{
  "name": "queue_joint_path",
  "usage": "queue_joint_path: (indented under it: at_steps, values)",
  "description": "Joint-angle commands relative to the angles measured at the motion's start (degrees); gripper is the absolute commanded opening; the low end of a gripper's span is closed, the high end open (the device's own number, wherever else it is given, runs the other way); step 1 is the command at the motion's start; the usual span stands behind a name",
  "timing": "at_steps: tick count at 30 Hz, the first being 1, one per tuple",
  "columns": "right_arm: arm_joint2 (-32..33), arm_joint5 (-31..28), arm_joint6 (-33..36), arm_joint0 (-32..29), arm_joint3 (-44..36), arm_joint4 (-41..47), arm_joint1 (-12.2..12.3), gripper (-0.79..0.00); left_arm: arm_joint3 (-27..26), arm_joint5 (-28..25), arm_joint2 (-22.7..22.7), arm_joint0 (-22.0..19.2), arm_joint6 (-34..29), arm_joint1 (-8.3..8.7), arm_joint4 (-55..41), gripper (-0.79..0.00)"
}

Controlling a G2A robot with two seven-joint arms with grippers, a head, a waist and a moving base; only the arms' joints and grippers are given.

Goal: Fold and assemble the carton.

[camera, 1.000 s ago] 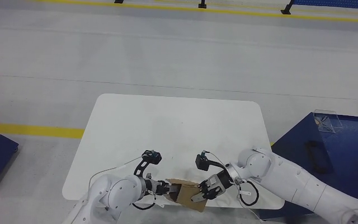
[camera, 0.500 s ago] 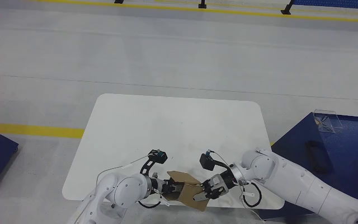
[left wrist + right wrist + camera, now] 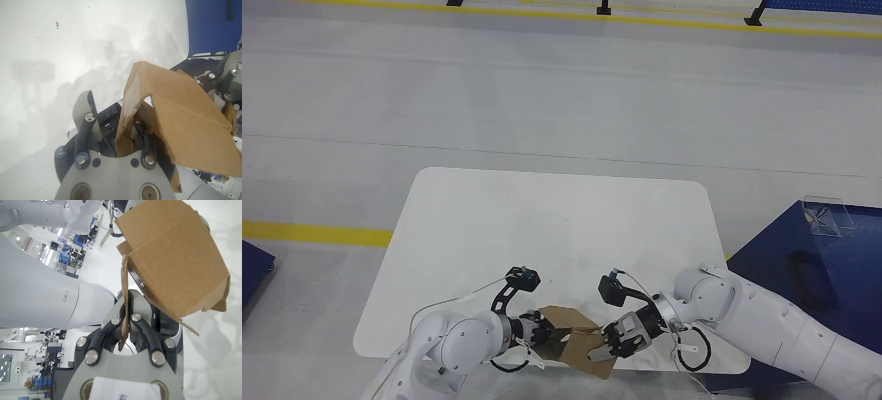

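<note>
A brown cardboard carton (image 3: 578, 338), partly opened into a box shape, hangs just above the near edge of the white table (image 3: 542, 230) between my two grippers. My left gripper (image 3: 545, 338) is at the carton's left end. In the left wrist view the left gripper (image 3: 113, 109) is open and straddles a carton (image 3: 179, 106) wall; one finger (image 3: 88, 106) is outside, apart from the cardboard, and the other is mostly hidden inside. My right gripper (image 3: 125, 315) is shut on a thin side flap of the carton (image 3: 174, 256), and stands at the carton's right end as the right gripper (image 3: 608, 346).
Most of the white table stretches away behind the carton. A blue unit (image 3: 822, 270) stands off the table's right side. The carton sits right at the table's near edge.
The left arm has shifted a little to the right, closer into the carton. The carton has lifted slightly and opened up. The right gripper keeps its hold on the flap.
</note>
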Motion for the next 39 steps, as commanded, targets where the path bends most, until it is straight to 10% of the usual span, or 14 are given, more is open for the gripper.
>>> queue_joint_path:
  at_steps: [1,7,8,9,28,39]
  values:
    - [0.0,0.1,0.1,0.1,0.0,-0.1,0.0,-0.785,0.1,-0.5,-0.2,0.0,-0.1,0.04,-0.8,-0.785]
    - [0.0,1.0,1.0,0.4,0.0,0.4,-0.1,-0.711,-0.3,-3.4,-1.1,0.2,-1.0,0.29,-4.0,-0.785]
    - [0.0,1.0,1.0,0.4,0.0,0.4,-0.1,-0.483,-0.3,-3.4,-1.2,0.3,-1.1,0.34,-4.3,-0.785]
    - [0.0,1.0,1.0,0.4,0.0,0.4,-0.1,0.0,-0.4,-3.5,-1.4,0.3,-1.1,0.39,-4.5,-0.785]
    - [1.0,1.8,0.0,0.4,0.4,-1.5,0.1,0.0,2.0,1.3,-2.7,0.2,3.5,0.24,-7.7,-0.785]
    - [13.8,-7.1,-10.8,-6.8,1.3,5.3,7.8,0.0,2.0,1.3,-2.7,0.2,3.5,0.24,-7.7,-0.785]
